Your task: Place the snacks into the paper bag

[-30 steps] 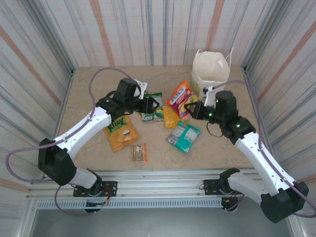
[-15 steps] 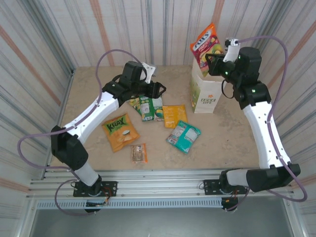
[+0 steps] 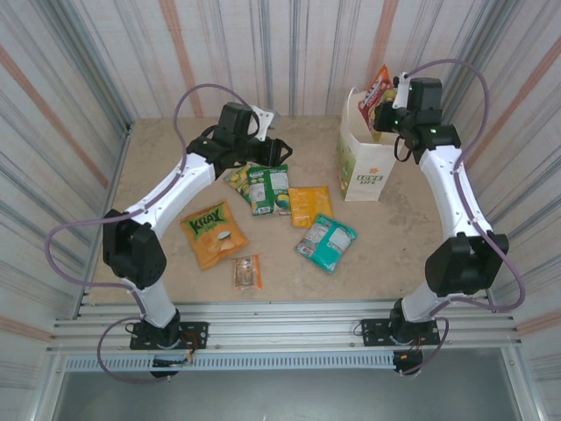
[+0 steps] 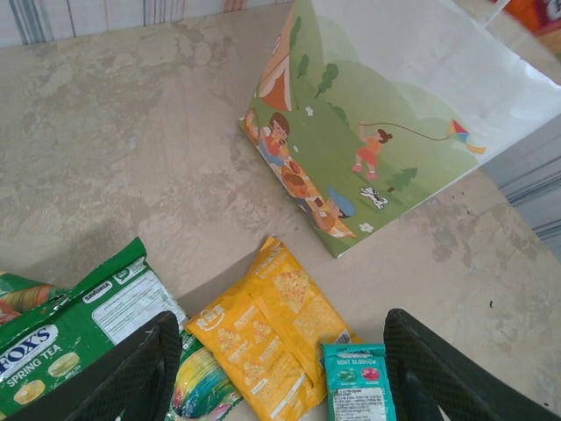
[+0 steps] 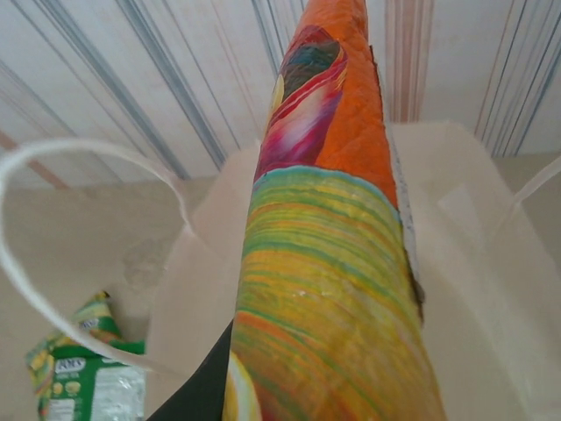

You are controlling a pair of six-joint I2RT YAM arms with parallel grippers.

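Step in hand: red packet [image 3: 378, 88], clenched in your right gripper [image 3: 387, 103], over paper bag [image 3: 368, 167], far right. Next: lower it, release. Your left gripper [image 3: 280, 153]: jaws apart, empty, near green packet [image 3: 268, 189].

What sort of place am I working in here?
Probably a purpose-built robot test booth rather than a shop or kitchen. Striped panel walls close in a small stone-look table on three sides, and a slotted metal rail runs along its near edge.
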